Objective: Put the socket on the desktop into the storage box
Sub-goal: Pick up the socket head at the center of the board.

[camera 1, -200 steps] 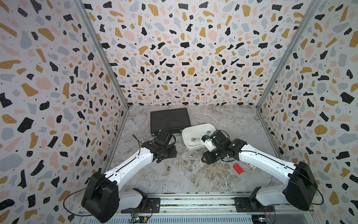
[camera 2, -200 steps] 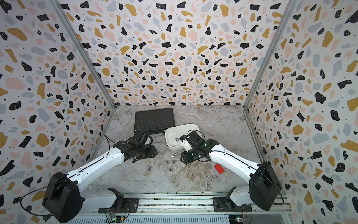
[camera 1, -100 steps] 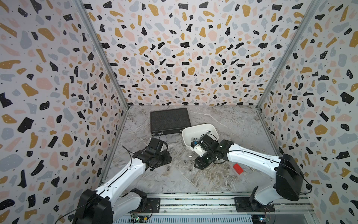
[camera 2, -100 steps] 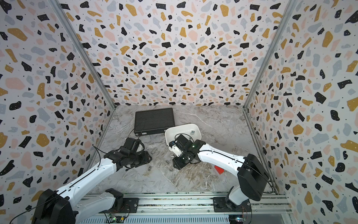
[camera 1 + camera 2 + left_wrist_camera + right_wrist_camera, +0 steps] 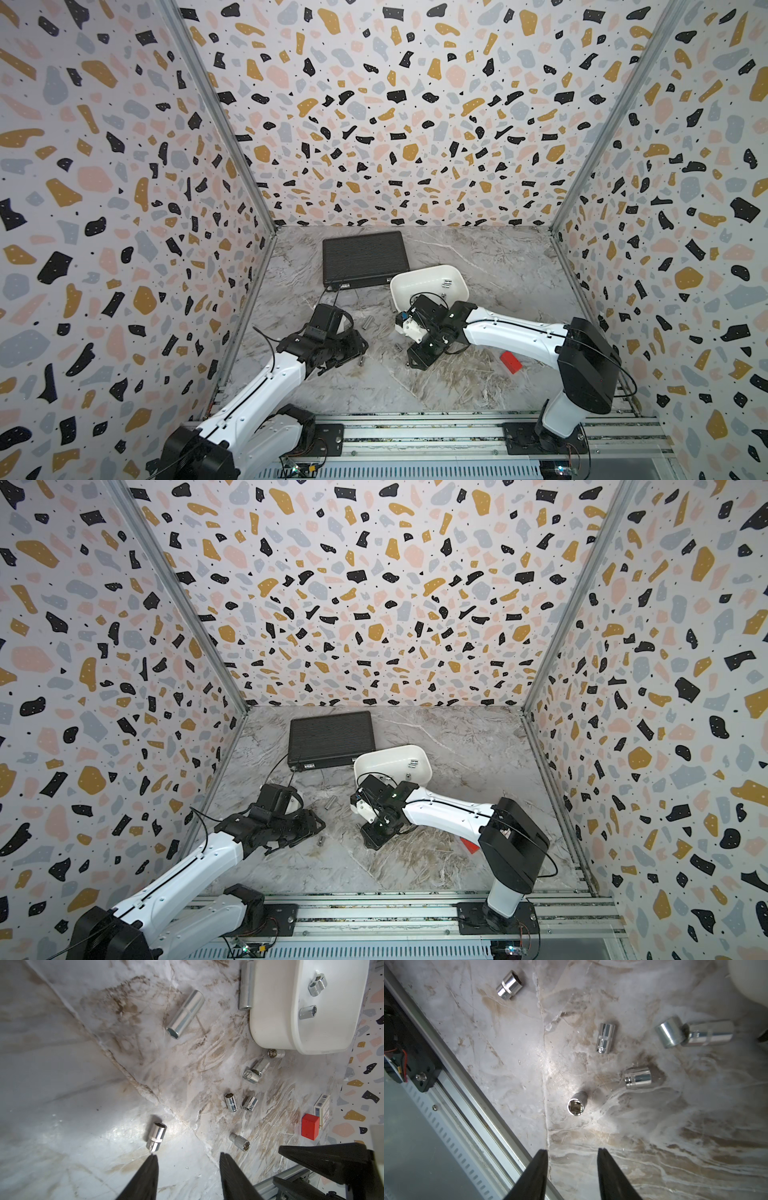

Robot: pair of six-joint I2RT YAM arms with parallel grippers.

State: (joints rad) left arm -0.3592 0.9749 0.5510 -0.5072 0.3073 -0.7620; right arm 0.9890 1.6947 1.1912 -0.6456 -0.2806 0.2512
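The left pincer (image 5: 188, 1159) hangs low over the table (image 5: 62, 1068), parted to a middling gap and holding nothing; a short socket (image 5: 156, 1136) lies on its side just off one tip; the right pincer (image 5: 572, 1151), likewise part open and empty, points at a second socket (image 5: 575, 1106) that shows its square drive hole to the wrist camera, a little ahead of the tips; other loose sockets (image 5: 230, 1102) lie scattered near the storage box (image 5: 274, 1022), a long socket (image 5: 246, 987) close against its wall, and a few stored sockets (image 5: 307, 1012) sit inside; they look like chromed steel, so hard, dense for their size, slick and apt to roll; best pinched across the barrel's middle, on the knurled band where there is one, never by the ends.
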